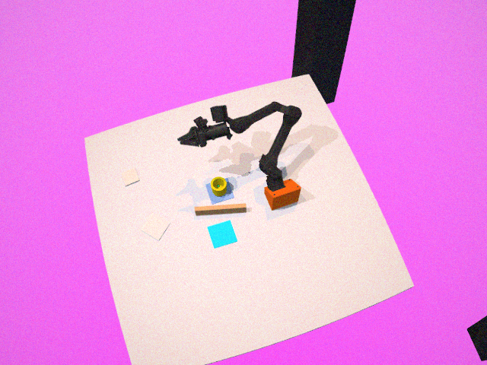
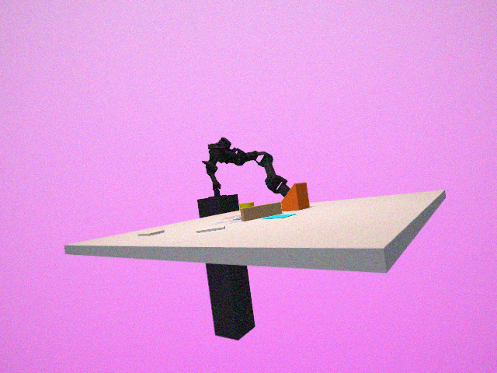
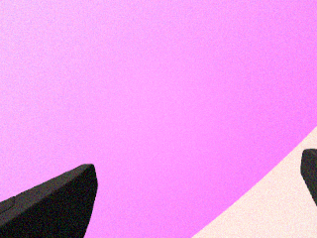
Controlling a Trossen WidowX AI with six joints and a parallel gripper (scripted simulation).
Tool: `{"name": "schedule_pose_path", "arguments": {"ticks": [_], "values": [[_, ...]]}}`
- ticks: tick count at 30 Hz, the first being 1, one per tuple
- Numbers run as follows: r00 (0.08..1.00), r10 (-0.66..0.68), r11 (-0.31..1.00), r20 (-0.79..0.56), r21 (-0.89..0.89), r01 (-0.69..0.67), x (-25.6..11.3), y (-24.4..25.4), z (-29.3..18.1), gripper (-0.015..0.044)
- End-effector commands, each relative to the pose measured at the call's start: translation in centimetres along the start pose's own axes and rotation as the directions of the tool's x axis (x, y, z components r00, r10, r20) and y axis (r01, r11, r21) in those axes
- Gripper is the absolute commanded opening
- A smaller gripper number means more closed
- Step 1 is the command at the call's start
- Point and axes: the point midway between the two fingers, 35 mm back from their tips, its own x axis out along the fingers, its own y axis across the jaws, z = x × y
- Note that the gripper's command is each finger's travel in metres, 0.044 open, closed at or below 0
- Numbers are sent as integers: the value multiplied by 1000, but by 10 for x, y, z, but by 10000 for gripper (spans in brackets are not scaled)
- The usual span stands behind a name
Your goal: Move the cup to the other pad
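A yellow cup [image 1: 218, 192] [image 2: 246, 205] stands upright on the blue pad [image 1: 213, 200]. Something small and green shows inside it in the top view; the number of marbles cannot be told. The cyan pad [image 1: 222, 234] [image 2: 279, 216] lies on the other side of a wooden bar [image 1: 221, 209] [image 2: 262, 211] and bears nothing. In the exterior view the bar hides the cup's lower part. My gripper [image 3: 200, 169] is open and empty, raised above the table and away from the cup. The wrist view shows neither cup nor pads.
The bar stands between the two pads. Two flat pale tiles, one small [image 1: 130, 176] [image 2: 151, 233] and one larger [image 1: 156, 227] [image 2: 210, 229], lie on the table. The arm's orange base block [image 1: 282, 195] [image 2: 296, 198] stands beside the bar's end. A black post [image 1: 322, 51] is beyond the table edge.
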Motion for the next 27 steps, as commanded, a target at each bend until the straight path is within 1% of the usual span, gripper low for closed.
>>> {"name": "schedule_pose_path", "arguments": {"ticks": [1, 2, 4, 6, 7, 9, 12, 14, 15, 17, 18, 20, 27], "values": [[1000, -5, 1000, -19, -6, 4, 1, 0, -4, 374], [997, -18, 1000, -76, -24, 17, 5, -1, -17, 348], [956, -70, 993, -286, -111, 39, 11, -2, -64, 295], [858, -131, 973, -496, -229, 16, 6, -4, -113, 243], [812, -155, 962, -563, -273, -6, 2, -5, -129, 216], [682, -218, 924, -698, -373, -87, -13, -7, -163, 166], [429, -344, 820, -835, -490, -297, -48, -14, -204, 166], [256, -442, 720, -860, -510, -471, -74, -21, -220, 166], [171, -496, 659, -851, -498, -565, -87, -25, -224, 166], [23, -608, 522, -794, -421, -742, -112, -33, -224, 166], [-26, -653, 463, -757, -371, -805, -120, -37, -221, 166], [-64, -692, 409, -719, -318, -855, -126, -40, -218, 166], [-65, -694, 407, -718, -316, -857, -124, -40, -217, 166]]}}
